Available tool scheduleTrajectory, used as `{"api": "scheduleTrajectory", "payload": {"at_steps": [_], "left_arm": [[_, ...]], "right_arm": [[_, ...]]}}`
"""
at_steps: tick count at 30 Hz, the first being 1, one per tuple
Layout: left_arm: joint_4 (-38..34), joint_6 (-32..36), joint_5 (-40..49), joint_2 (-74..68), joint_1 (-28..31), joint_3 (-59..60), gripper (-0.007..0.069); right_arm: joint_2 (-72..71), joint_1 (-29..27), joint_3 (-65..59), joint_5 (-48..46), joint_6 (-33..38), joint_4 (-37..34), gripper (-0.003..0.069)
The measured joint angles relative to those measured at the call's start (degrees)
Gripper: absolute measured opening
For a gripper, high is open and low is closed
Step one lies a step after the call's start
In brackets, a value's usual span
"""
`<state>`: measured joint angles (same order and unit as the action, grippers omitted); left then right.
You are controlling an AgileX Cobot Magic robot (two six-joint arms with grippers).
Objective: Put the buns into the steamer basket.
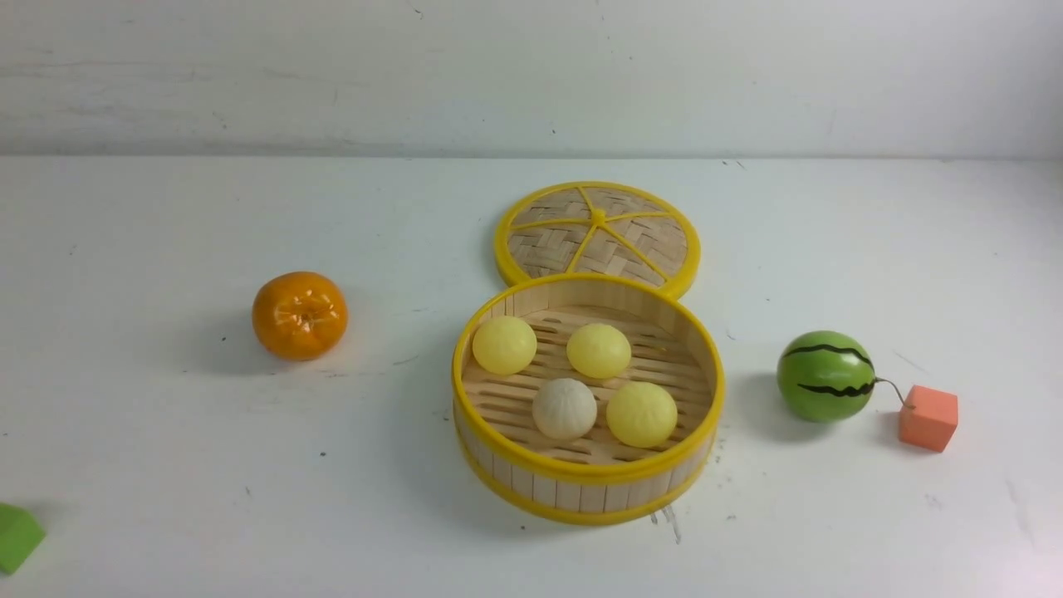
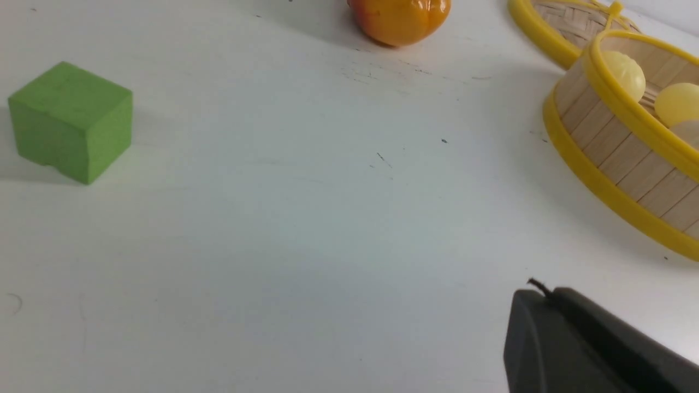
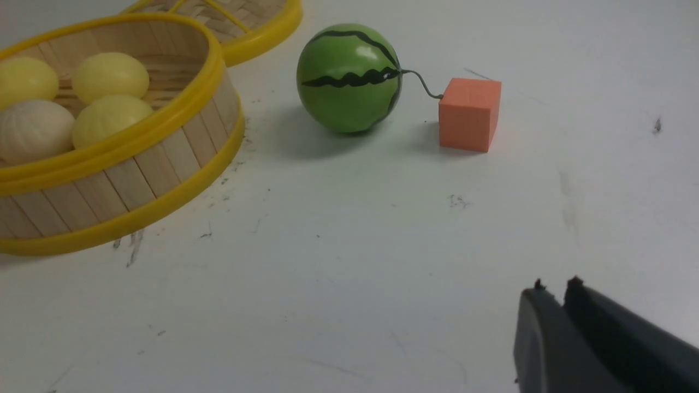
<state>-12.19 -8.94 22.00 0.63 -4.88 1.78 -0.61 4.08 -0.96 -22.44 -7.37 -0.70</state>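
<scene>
On the tabletop (image 1: 249, 498) stood the basket (image 1: 581, 494), with the lid (image 1: 548, 241) just past its rim at 12 o'clock. The left hand (image 2: 540, 289) was clenched; the right hand (image 3: 557, 286) was nearly closed, tips slightly apart. From the basket, the tangerine (image 1: 300, 320) lay between 9 and 10, the melon (image 1: 825, 376) at 3. Inside sat the buns: yellow at 10 (image 1: 505, 345), 12 (image 1: 599, 350) and 4 (image 1: 642, 414), off-white at 7 (image 1: 565, 409). A green block (image 1: 17, 538) lay between 8 and 9, an orange block (image 1: 928, 418) at 3.
</scene>
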Motion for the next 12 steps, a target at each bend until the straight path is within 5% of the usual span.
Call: {"api": "scheduleTrajectory", "payload": {"at_steps": [12], "left_arm": [[0.0,0.0,0.0,0.0,0.0,0.0,-0.0013]], "right_arm": [[0.0,0.0,0.0,0.0,0.0,0.0,0.0071]]}}
